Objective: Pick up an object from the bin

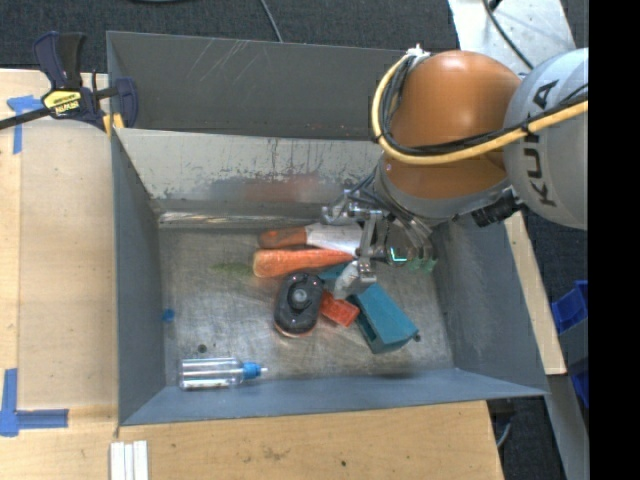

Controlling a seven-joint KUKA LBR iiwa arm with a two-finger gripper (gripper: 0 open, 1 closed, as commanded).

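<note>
One tool (365,260) over rt end of orange carrot (298,262).

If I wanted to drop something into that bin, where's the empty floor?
The left half of the bin floor is mostly bare, between the carrot, the left wall and the clear bottle. Crowded centre-right: carrot, black round disc, teal block heaped under the claw.

Bottle (218,372) left of heap (305,303)
</note>
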